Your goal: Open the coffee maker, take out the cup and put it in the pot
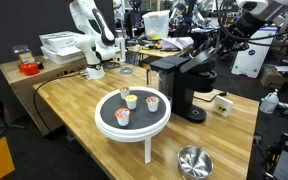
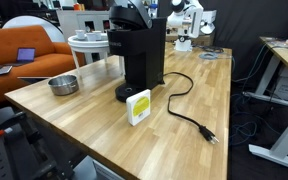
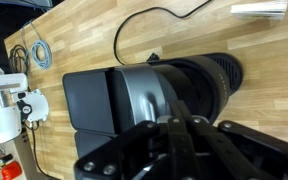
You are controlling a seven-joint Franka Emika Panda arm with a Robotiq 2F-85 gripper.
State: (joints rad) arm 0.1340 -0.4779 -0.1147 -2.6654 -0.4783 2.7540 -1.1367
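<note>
Coffee maker [image 1: 176, 85]: stands upright on the wooden surface [image 1: 74, 105], round base down, rounded top seemingly partly open in both exterior views. No sign of the cup, so presumably inside under that top. Lies straight below the gripper [image 3: 179, 150], filling the middle of the wrist view [image 3: 144, 90]. Runs lengthwise across that view, boxy back toward the left edge, rounded head toward the right. Gripper close over the head end, touching or just clear, impossible to tell. Fingers dark against the dark housing, but clenched shut. One of two arms here, reaching in from above and behind the machine in an exterior view. Probably calls next for a further lift of the top, swinging back along the long axis toward the boxy end. Risks tipping or dragging the tall body if the pull goes sideways. Farther out: pot [image 1: 194, 160], shiny and empty-looking, well apart from the machine near the edge of the surface, seen also beside it [image 2: 64, 85]. White pedestal tray [image 1: 132, 136] just beside the machine, carrying four small cups [image 1: 129, 98]. Power cord [image 2: 189, 112] trailing from the base, small white box [image 2: 138, 107] near it.
</note>
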